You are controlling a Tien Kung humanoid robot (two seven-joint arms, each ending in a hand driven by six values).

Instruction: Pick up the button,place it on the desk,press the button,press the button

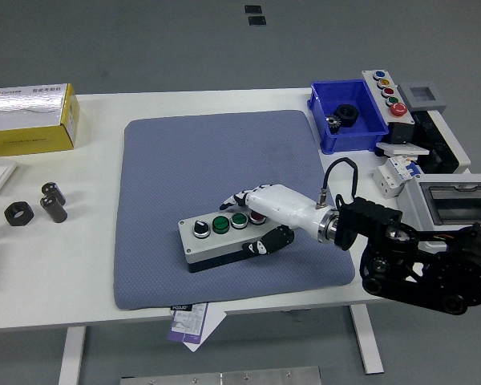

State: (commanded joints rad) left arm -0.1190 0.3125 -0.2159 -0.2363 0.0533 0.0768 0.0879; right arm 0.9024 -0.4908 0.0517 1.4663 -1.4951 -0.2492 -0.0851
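Note:
A grey button box (216, 238) with a black switch, two green buttons and a red button lies tilted on the blue-grey mat (224, 160), near its front edge. My right hand (258, 220), white with black fingertips, comes in from the right and is shut on the box's right end, fingers over the top by the red button and thumb against the front side. My left hand is not in view.
A blue bin (346, 116) with a black part and a second button box (386, 92) stand at the back right. Grey electrical boxes (453, 200) line the right edge. A yellow carton (30, 119) and black nuts (20, 213) lie at the left.

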